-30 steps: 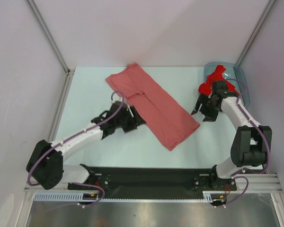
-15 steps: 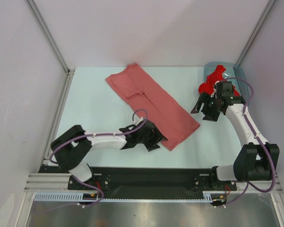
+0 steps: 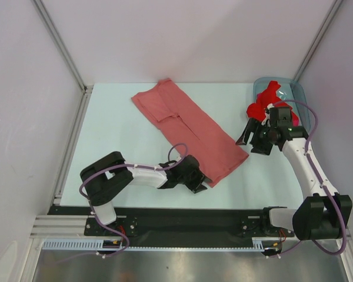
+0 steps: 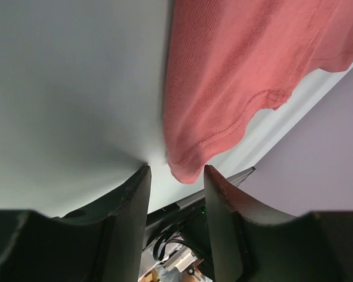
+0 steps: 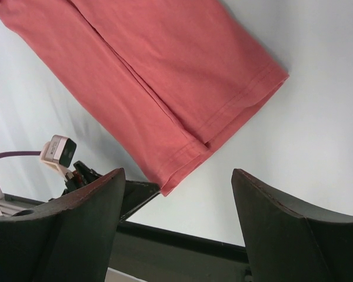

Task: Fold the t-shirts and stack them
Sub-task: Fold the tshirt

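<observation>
Folding step: pink t-shirt (image 3: 191, 132) lies as a long narrow strip (sleeves look tucked in), so I judge the side folds done and the end-to-end fold in hand.
Pink tee place: flat on the table (image 3: 115, 126), left of the bin (image 3: 302, 94) and apart from it. It lies on a diagonal, far end about level with the bin, near end well to the bin's near-left.
Red t-shirts (image 3: 266, 97): bunched in the bin, spilling over its near-left rim, not folded.
Left gripper (image 4: 176, 171): low at the pink tee's near corner, well away from the bin. Jaws partway apart, astride the hem corner; table shows on both sides of the cloth, so no pinch yet.
Right gripper (image 3: 253, 142): just beside the bin's near-left side, close to the spilled red cloth. Jaws wide, nothing between them.
Next move calls for: left jaws pinching every layer at that corner; right probably taking the other near corner, then both ends lifted evenly (a one-corner pull would likely skew the strip).
Writing: none readable on the cloth, bin or arms.
</observation>
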You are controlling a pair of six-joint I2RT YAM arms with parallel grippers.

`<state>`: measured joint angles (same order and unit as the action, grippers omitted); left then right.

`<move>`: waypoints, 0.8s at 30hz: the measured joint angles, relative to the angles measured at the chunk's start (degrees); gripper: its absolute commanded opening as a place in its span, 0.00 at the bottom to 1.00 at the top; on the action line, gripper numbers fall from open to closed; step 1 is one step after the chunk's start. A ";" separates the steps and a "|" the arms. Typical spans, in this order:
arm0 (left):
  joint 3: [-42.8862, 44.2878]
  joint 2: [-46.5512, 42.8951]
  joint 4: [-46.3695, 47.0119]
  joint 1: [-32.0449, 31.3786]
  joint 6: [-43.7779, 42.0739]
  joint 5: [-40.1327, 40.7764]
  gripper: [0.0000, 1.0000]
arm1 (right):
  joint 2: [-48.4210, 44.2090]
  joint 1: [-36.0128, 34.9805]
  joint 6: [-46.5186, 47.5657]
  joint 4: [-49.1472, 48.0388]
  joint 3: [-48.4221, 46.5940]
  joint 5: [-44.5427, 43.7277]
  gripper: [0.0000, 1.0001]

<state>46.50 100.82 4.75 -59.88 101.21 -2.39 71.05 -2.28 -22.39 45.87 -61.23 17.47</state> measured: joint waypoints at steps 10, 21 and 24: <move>0.02 3.26 4.72 -0.02 4.92 -1.90 0.24 | -0.13 -1.77 0.22 0.24 1.03 -0.04 0.80; -6.23 -0.48 6.84 0.42 4.83 -2.34 0.00 | -0.11 -4.46 1.33 0.35 1.84 -0.39 0.80; -8.87 -4.76 2.43 0.76 2.97 -2.27 0.00 | 0.37 -5.90 1.70 0.33 2.97 -0.02 0.80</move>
<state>37.63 96.05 7.18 -59.11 104.18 -4.67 71.42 -8.19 -20.69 46.19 -58.26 17.45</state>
